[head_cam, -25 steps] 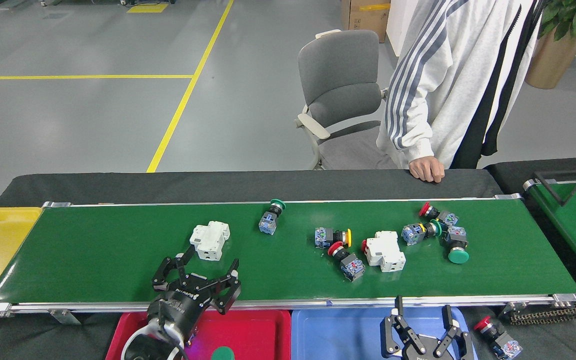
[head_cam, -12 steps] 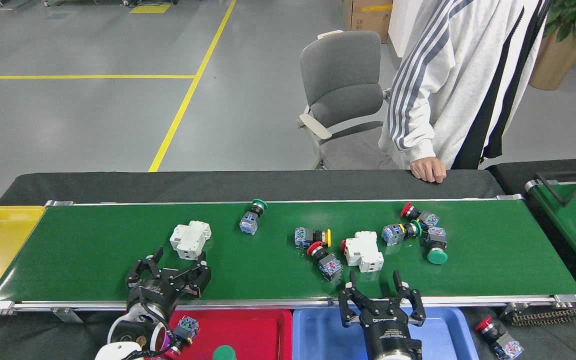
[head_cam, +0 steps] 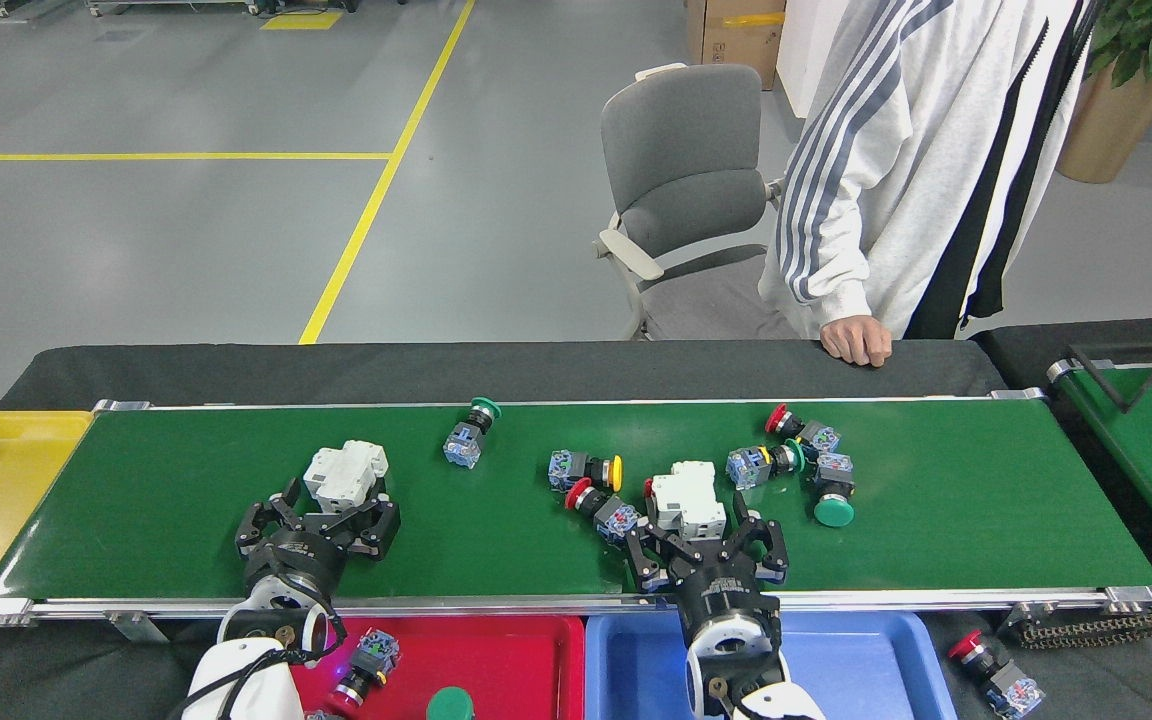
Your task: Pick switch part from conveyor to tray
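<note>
Honestly most of the job is left. The conveyor (head_cam: 186,500) has a whole bunch of parts on it: one white breaker-style switch part (head_cam: 344,474) on the left, a second white switch part (head_cam: 688,497) mid-belt, a green-capped push button (head_cam: 469,434) toward the far rail, and a cluster of red, yellow and green buttons (head_cam: 801,465) right of centre. My left gripper (head_cam: 319,520) sits with its fingers spread, right at the near side of the left white part, looks like it's bracketing it but not clamped. My right gripper (head_cam: 704,548) is the same deal, fingers apart, just near of the middle white part, with a red-capped button (head_cam: 601,509) close by on its left, so that could get bumped. As for what's done: the red tray (head_cam: 516,660) at the near edge holds one button switch (head_cam: 368,662) and a green cap (head_cam: 446,705), the blue tray (head_cam: 866,670) looks bare as far as I can see. One stray red button (head_cam: 994,678) sits off the belt at the near right. So I'd call it early days, two grabs lined up.
</note>
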Action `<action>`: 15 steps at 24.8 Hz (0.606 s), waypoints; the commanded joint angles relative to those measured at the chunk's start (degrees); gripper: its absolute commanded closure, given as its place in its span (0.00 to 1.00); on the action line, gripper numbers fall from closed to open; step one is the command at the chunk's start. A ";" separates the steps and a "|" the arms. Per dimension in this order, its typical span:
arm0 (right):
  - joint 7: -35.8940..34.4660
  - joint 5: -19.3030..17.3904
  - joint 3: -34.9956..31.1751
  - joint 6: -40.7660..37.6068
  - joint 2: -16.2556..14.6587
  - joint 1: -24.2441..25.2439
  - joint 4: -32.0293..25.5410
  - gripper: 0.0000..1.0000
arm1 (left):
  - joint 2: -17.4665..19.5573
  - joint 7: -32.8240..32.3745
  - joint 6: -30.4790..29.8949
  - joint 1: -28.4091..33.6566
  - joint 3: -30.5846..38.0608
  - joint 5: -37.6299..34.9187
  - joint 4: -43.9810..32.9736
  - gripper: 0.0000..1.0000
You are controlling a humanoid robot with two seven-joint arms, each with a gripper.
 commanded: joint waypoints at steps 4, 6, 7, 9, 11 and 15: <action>0.15 -0.64 0.51 -4.22 -0.11 -1.46 0.23 0.98 | 0.64 4.35 -2.73 1.47 -0.10 0.86 -1.34 0.92; 0.15 -0.73 0.51 -4.66 -0.20 -1.02 -0.74 0.98 | 0.64 4.44 -4.32 2.96 -0.10 1.83 -2.57 0.92; 0.06 -0.73 0.51 -5.19 -0.46 -0.40 -1.80 0.99 | 0.64 4.44 -4.58 3.75 -0.28 1.92 -3.19 0.92; -0.11 -1.08 0.07 -7.65 -2.48 0.91 -6.19 0.99 | 0.64 4.44 -5.02 5.69 -0.54 1.92 -5.30 0.94; -0.64 -4.51 -0.01 -11.69 -7.32 4.34 -14.98 0.98 | 0.64 4.44 -7.74 8.06 -0.19 2.09 -9.95 0.95; -4.33 -15.05 -3.35 -27.32 -24.80 19.27 -35.36 0.93 | 1.51 4.44 -14.16 12.28 1.04 2.89 -20.23 0.96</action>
